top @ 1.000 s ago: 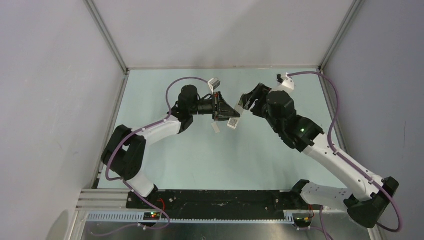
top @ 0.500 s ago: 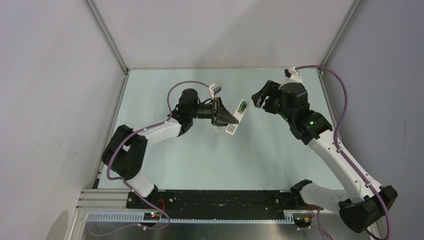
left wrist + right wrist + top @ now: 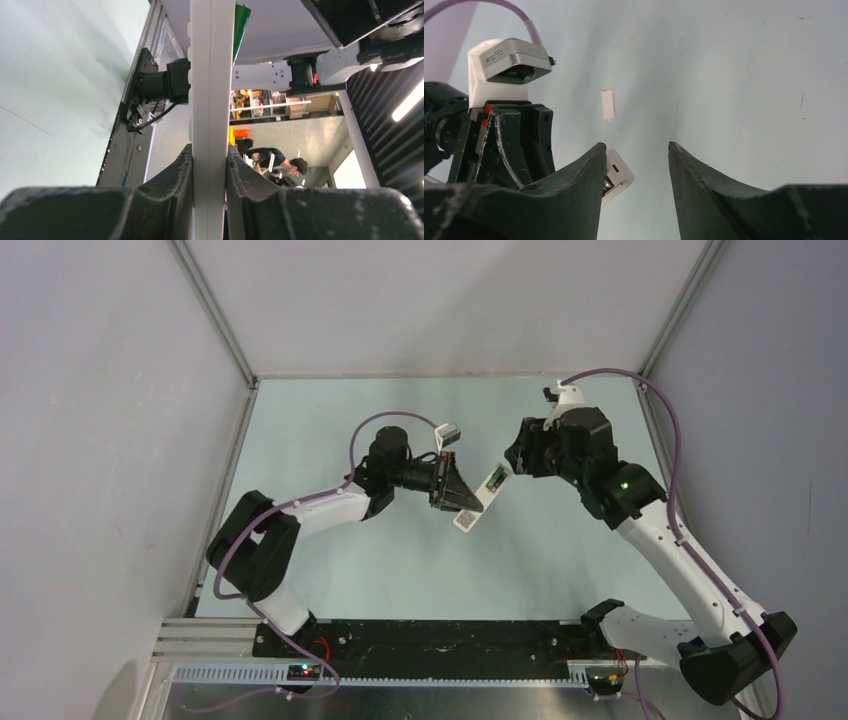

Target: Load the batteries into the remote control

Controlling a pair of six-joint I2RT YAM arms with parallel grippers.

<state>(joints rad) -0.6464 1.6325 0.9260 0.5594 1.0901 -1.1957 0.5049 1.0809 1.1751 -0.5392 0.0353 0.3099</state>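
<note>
Left gripper [image 3: 466,500] is clamped tight on a slim white rectangular plastic remote control [image 3: 471,520], black fingers [image 3: 170,192] pressing both flat faces, gripped nearer the label end. Right gripper [image 3: 513,460] is parted, with a moderate gap and nothing between the fingers.

Surface: pale greenish-white matte tabletop [image 3: 330,430], closed in by plain light grey walls [image 3: 110,390] with aluminium corner posts [image 3: 215,315]. Left wrist view looks out past the cell: shelves, ceiling strip lights and a dark-haired person [image 3: 272,160] in the background.

Left arm: elbow folded at the left side, forearm stretched right toward table centre, gripper roughly level and pointing right. Right arm: long reach from the lower right up and left, wrist bent so the gripper faces left at the remote.

Remote is held off the table and runs diagonally in the top view, label end near, recess end far. A dark greenish battery [image 3: 494,480] shows in the recess near the far end; cannot tell if it is one or two. Right fingertips are just beside that far end; contact cannot be told. In the right wrist view the remote's white end sits against the inner edge of one right finger [image 3: 574,200], not centred in the gap. A small flat white rectangular cover piece [image 3: 608,105] lies on the tabletop, apart from both grippers.
</note>
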